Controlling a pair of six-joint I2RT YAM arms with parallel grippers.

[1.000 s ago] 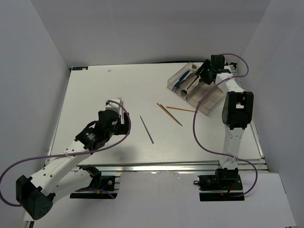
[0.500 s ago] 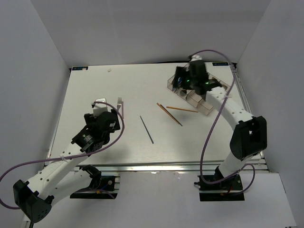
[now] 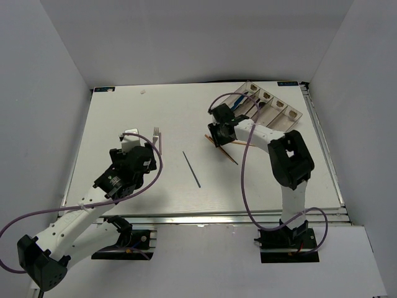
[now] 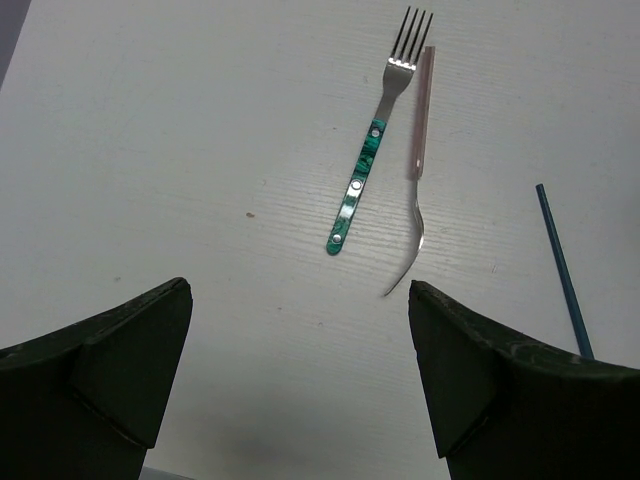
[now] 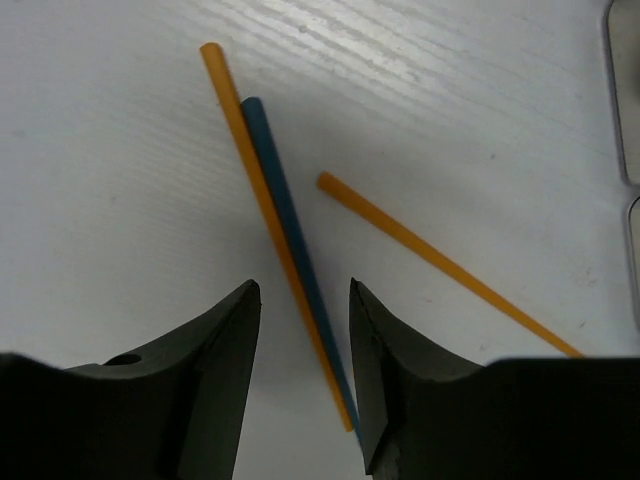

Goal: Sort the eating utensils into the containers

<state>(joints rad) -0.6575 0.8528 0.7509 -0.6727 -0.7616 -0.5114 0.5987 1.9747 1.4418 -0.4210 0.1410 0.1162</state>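
My right gripper (image 3: pixel 218 134) is low over a pair of chopsticks, its jaws open and straddling them. In the right wrist view the gripper (image 5: pixel 303 300) has an orange chopstick (image 5: pixel 262 190) and a dark teal chopstick (image 5: pixel 290 225) side by side between its jaws. A second orange chopstick (image 5: pixel 440 262) lies to the right. My left gripper (image 4: pixel 298 340) is open and empty, short of the teal-handled fork (image 4: pixel 362 175) and a pale-handled silver utensil (image 4: pixel 420 130). The fork (image 3: pixel 156 133) lies mid-left. The clear containers (image 3: pixel 282 112) stand at the back right and hold a blue-handled knife (image 3: pixel 239 108).
A single dark grey chopstick (image 3: pixel 191 169) lies mid-table between the arms and shows at the right of the left wrist view (image 4: pixel 563 270). A bin's edge (image 5: pixel 625 100) shows at the right of the right wrist view. White walls enclose the table.
My right arm has swung from the bins left and down to the chopsticks. My left gripper drew back from the fork one second ago, then stayed still. The bins have not moved.
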